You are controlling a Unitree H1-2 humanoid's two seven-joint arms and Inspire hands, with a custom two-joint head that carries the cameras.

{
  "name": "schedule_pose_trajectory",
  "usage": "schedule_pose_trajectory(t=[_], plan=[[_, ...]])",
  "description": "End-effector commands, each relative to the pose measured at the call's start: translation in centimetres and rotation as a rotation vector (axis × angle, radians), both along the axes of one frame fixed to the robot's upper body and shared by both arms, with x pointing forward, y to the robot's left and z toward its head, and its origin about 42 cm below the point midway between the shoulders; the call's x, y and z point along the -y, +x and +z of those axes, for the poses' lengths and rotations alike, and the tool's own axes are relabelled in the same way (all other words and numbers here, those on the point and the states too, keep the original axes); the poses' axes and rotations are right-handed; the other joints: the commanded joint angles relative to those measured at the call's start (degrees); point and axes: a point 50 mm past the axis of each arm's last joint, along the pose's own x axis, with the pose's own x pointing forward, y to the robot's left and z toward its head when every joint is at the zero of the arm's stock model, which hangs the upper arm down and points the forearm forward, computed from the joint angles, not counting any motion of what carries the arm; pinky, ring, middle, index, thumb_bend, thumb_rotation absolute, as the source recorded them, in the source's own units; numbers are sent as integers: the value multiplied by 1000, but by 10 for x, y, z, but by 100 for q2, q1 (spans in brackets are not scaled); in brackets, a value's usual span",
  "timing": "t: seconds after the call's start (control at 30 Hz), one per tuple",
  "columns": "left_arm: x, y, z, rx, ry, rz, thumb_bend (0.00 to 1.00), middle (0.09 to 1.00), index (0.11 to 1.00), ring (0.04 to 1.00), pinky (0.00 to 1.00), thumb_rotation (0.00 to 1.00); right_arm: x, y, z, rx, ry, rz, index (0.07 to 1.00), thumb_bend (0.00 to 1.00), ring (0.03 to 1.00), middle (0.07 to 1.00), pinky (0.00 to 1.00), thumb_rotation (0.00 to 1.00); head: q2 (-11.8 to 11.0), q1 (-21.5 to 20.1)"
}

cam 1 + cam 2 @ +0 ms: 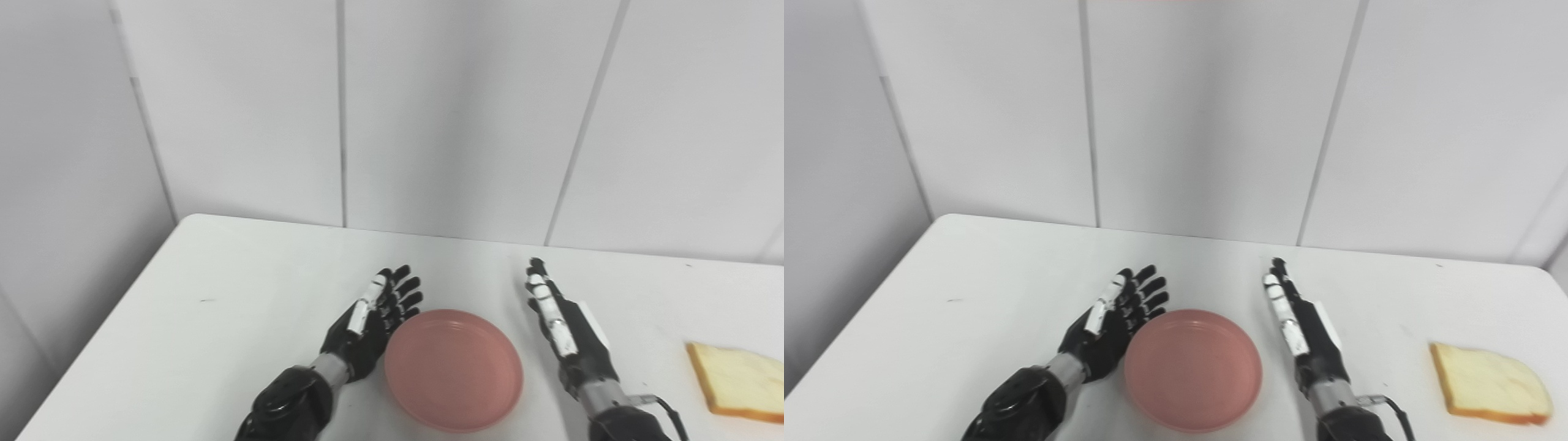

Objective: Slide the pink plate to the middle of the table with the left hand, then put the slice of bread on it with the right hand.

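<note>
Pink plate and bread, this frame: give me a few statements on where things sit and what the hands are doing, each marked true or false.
1. The pink plate lies on the table between the two hands. True.
2. The slice of bread is on the plate. False: it lies on the table to the right of the right hand, apart from the plate.
3. The left hand is open, beside the plate's left rim. True.
4. The right hand is holding the bread. False: it is open and holds nothing, with the bread well off to its right.
5. The plate has food in it. False: nothing lies in it.
</note>
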Motion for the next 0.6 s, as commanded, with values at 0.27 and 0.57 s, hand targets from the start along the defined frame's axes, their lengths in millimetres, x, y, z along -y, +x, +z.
schedule_pose_trajectory(t=[0.27,0.57], plan=[[-14,6,21,50,-29,-10,361,1000,999,1000,1000,1000,-14,5,21,104,-27,-8,996,271,982,992,981,1000,60,-517],[-22,12,20,84,3,19,374,1000,999,1000,1000,1000,-8,19,24,149,-11,0,996,276,983,995,1000,1000,-186,-903]])
